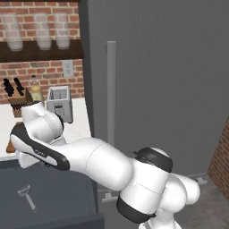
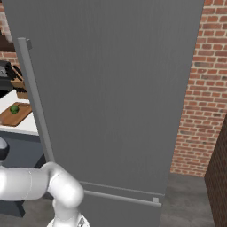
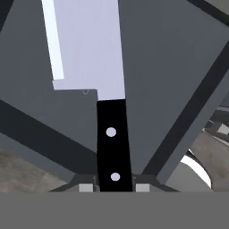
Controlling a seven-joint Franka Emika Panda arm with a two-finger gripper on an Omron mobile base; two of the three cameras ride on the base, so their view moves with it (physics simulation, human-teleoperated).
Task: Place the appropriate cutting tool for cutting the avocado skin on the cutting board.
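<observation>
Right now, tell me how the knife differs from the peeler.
The knife is clamped in the gripper by its black handle; the peeler lies loose on the dark grey surface. The knife has a broad flat silver blade with a riveted black handle; the peeler is all silver with a forked head on a thin stem. Both are silver-metal cutting tools.

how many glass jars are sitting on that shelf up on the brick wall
3. They stand in a row on the dark shelf in the left base view: a left jar, a middle jar and a right jar. More may be hidden past the picture's left edge.
</observation>
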